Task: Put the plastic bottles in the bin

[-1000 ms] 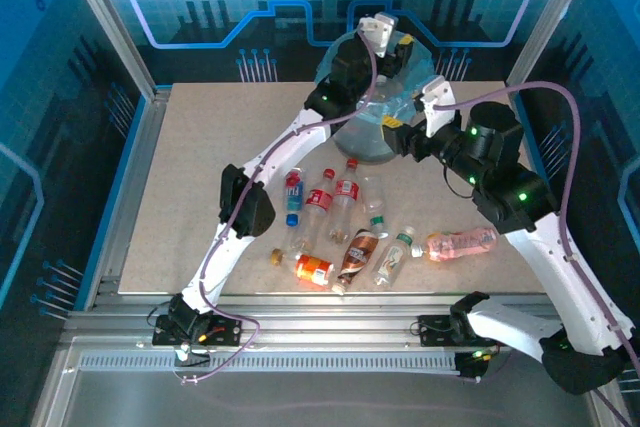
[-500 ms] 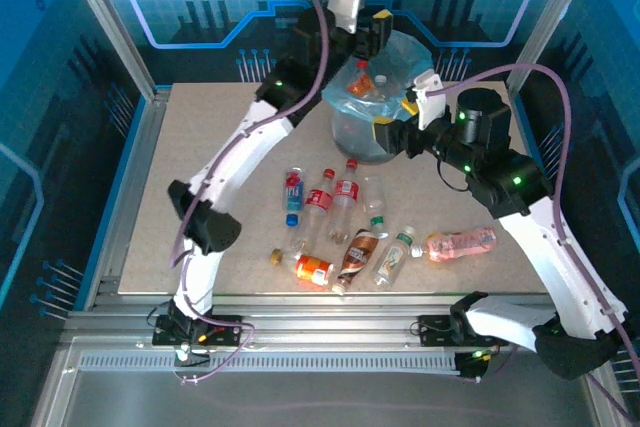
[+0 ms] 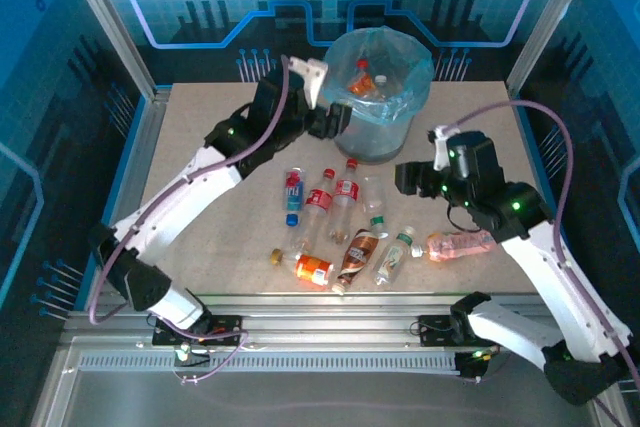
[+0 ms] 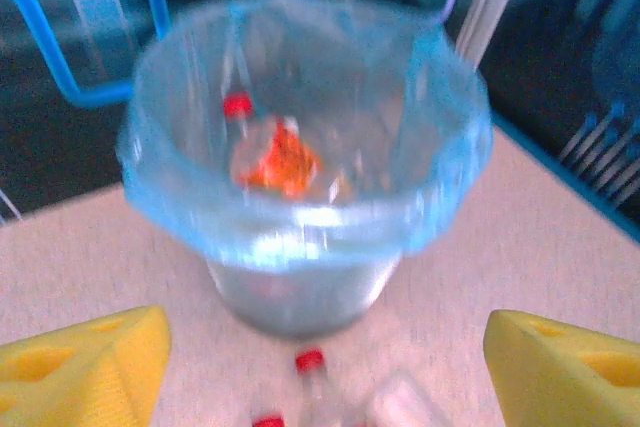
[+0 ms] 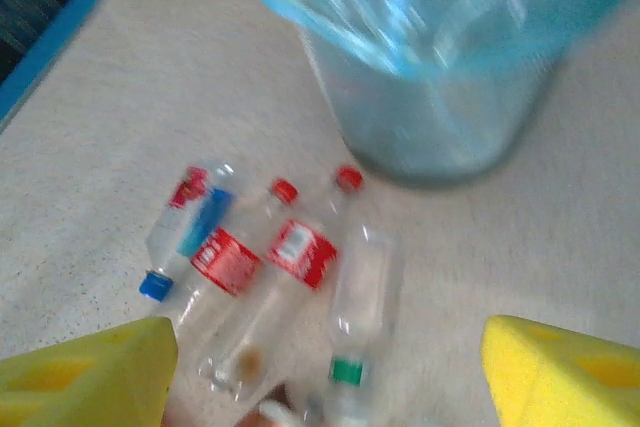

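Both arms had pulled back from above the bin [image 3: 388,132] — left tool [image 3: 333,120] and right tool [image 3: 408,177] empty, fingers spread apart. An orange-labelled bottle [image 3: 362,83] lay inside; a cluster of plastic bottles [image 3: 345,192] waited on the surface [image 3: 230,247] — more trips needed.

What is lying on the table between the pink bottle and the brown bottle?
A clear green-capped bottle lies between the pink bottle and the brown bottle; the top external view shows it.
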Robot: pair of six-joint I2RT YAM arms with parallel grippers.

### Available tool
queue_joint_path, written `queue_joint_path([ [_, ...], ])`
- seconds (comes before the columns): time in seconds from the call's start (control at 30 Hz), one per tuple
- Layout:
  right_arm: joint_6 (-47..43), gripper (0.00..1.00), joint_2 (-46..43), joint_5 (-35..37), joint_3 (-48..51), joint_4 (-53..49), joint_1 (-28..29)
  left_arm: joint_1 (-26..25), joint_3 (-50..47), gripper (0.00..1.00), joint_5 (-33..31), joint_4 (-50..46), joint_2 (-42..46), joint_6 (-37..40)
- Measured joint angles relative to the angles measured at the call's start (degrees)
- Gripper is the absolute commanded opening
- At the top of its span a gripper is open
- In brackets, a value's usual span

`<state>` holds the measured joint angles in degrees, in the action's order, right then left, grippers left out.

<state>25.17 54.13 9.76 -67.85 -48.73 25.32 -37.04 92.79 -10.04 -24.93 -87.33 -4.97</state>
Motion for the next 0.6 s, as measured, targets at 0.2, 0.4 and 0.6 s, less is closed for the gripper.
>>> queue_joint_path([
  [0.2,9.75,0.87,-6.36,4.24,8.20,-5.51,-11.28,-5.88,-11.43,0.87,6.91,1.44,5.18,7.17],
  [0.4,13.66,0.95,-6.95,-3.23,20.09,-3.65,-34.84,-20.17,-16.98,0.89,11.98,6.80,7.13,22.40],
  [0.6,16.46,0.98,-2.45,-10.71,27.19,1.16,-45.18,-27.19,-18.03,0.90,13.60,13.57,4.59,31.15],
])
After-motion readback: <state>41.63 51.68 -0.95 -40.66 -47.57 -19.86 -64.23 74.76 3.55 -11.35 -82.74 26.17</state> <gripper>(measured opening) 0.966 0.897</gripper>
